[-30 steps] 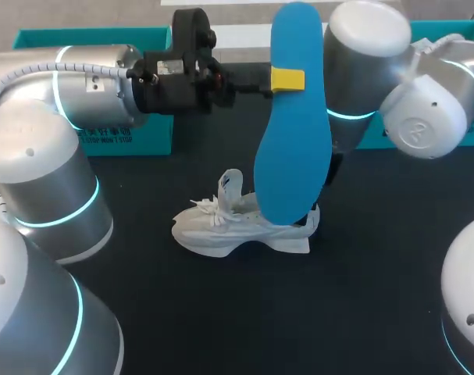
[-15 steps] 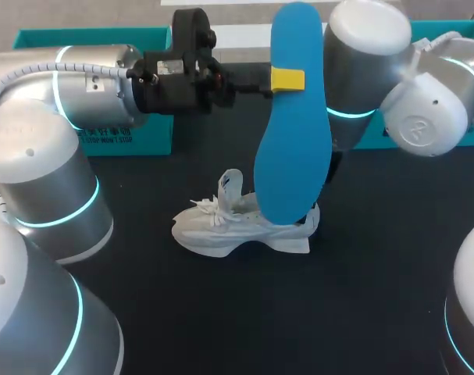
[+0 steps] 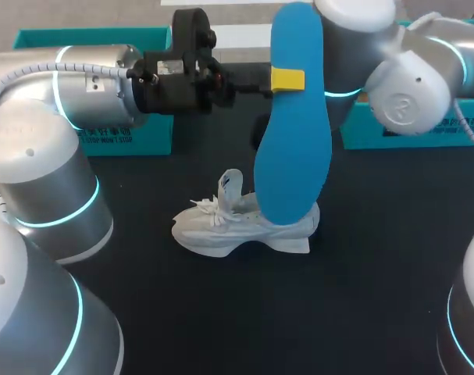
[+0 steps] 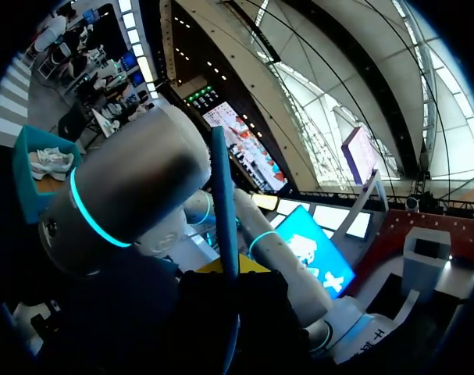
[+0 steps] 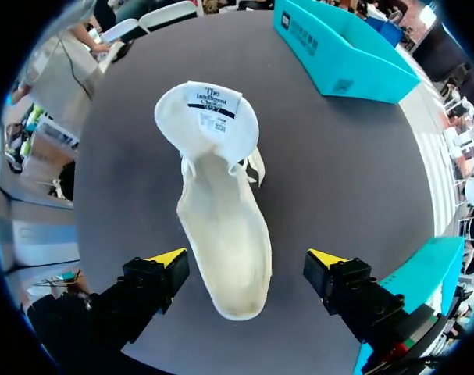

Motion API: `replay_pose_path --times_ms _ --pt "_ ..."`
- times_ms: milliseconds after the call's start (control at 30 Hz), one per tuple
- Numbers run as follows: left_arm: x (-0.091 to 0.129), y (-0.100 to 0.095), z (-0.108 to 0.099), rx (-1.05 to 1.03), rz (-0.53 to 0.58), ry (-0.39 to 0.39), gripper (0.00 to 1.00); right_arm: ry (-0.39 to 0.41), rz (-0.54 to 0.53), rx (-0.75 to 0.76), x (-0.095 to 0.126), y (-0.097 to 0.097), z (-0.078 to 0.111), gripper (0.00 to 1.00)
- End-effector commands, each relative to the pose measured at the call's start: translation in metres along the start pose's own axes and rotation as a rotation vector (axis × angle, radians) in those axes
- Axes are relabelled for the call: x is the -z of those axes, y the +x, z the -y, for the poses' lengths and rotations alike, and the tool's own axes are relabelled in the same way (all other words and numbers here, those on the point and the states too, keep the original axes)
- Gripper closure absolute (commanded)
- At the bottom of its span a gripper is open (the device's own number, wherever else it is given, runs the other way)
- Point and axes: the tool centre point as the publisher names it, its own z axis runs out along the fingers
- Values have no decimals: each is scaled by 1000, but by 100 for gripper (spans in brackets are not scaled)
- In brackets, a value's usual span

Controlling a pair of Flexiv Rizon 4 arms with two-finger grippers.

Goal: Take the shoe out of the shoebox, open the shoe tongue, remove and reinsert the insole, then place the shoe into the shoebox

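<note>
head view: my left arm [image 3: 88,74] reaches across the far side of the bench [image 3: 361,297]. the left jaws are clenched on the blue insole [image 3: 293,148], with one yellow fingertip [image 3: 287,79] pressed on its near face close to the upper end. the insole hangs upright, narrower end up. its lower end overlaps the heel of the white shoe [image 3: 229,226], and i cannot tell whether the two touch. the shoe stands on its sole on the black bench, toe toward my left side, tongue [image 3: 231,186] lifted upright. my right arm [image 3: 408,70] is raised at the far right, behind the insole. one teal shoebox [image 3: 139,133] sits behind the left arm, another [image 3: 408,129] at the far right.

left wrist view: the insole [image 4: 224,203] shows edge-on, rising from between the left jaws, with the right arm [image 4: 127,195] beyond it.

right wrist view: the right jaws are released, fingertips [image 5: 168,257] wide apart, high over the shoe [image 5: 225,234]. the shoe sits well below them, untouched. its tongue [image 5: 209,117] is folded out, label facing up.
</note>
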Motion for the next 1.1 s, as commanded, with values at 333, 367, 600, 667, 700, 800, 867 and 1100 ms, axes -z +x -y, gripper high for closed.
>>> replay_pose_path --times_ms 333,367,600,667,700,800,867,1100 --pt "-1 -1 -1 0 1 -1 100 47 -47 22 -63 -6 -23 0" --pt "-1 -1 -1 0 1 -1 100 48 -47 15 -65 -5 -23 9" --pt "-1 -1 -1 0 1 -1 100 59 -75 0 -78 -3 -21 78" --pt "-1 -1 -1 0 1 -1 100 63 -76 -1 -79 -2 -19 100" --pt "-1 -1 -1 0 1 -1 100 63 -79 -7 -80 -1 -18 100" --pt "-1 -1 -1 0 1 -1 100 68 -82 -12 -81 0 -15 100" --pt "-1 -1 -1 0 1 -1 100 72 -83 -13 -81 0 -13 100" --pt "-1 -1 -1 0 1 -1 100 78 -99 -37 -78 0 -10 100"
